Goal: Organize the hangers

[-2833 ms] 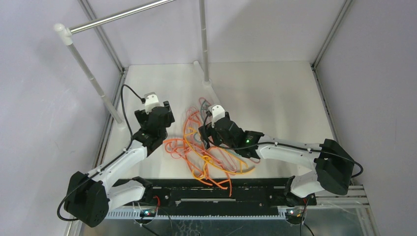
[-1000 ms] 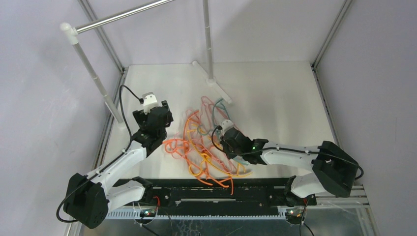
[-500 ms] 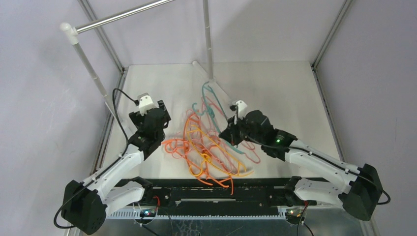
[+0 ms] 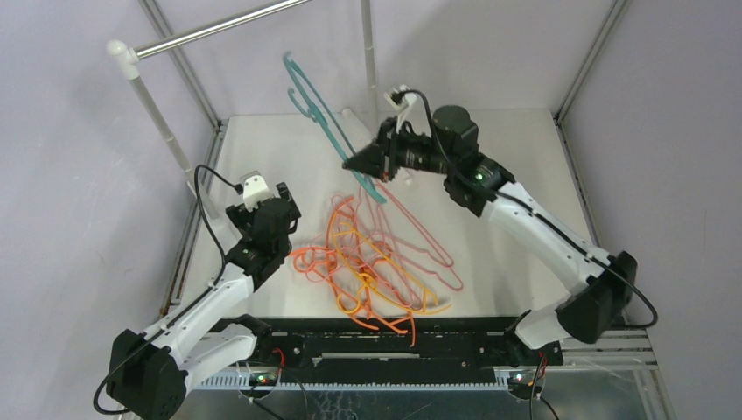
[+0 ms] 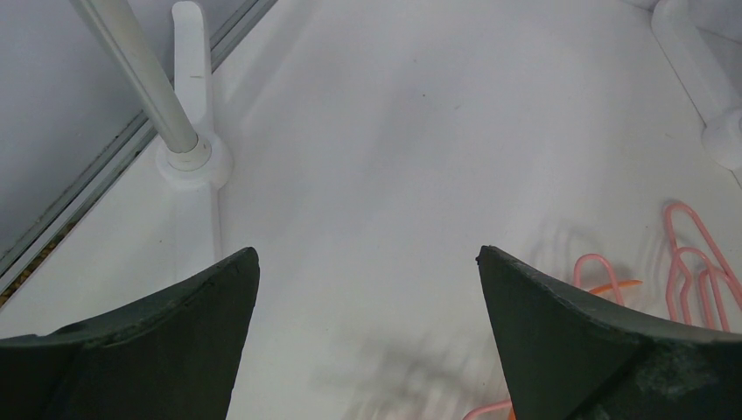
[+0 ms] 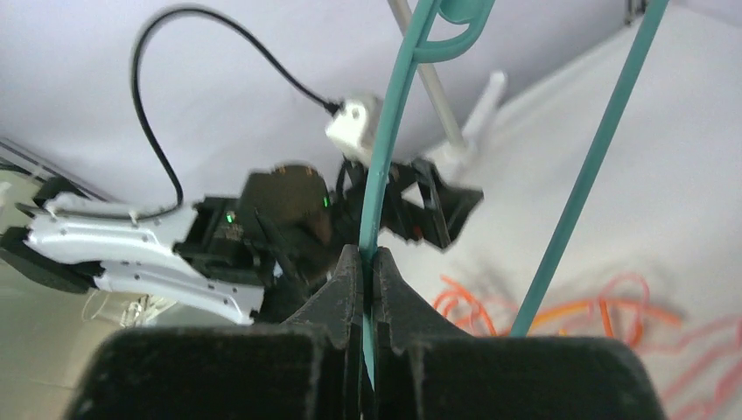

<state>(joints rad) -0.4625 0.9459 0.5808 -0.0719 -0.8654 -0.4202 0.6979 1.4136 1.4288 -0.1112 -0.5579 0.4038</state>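
Note:
My right gripper [image 4: 352,164] is shut on a thin teal hanger [image 4: 319,109] and holds it in the air above the back of the table, hook end up near the rail. In the right wrist view the teal wire [image 6: 389,131] runs up from between the shut fingers [image 6: 368,252]. Orange [image 4: 346,254], pink [image 4: 429,249] and yellow-orange [image 4: 398,297] hangers lie tangled in a pile on the table's middle. My left gripper [image 4: 282,199] hovers open just left of the pile, nothing between its fingers [image 5: 367,254]; pink hooks [image 5: 700,254] show at its right.
A silver rail [image 4: 219,28] on white posts [image 4: 162,131] crosses the back left. One post's base [image 5: 192,162] stands on the table close ahead of my left gripper. A second post [image 4: 369,61] rises at the back centre, beside the raised hanger.
My right arm has pulled the teal hanger out of the pile and raised it up and back toward the rail. The left arm has stayed nearly where it was, still open.

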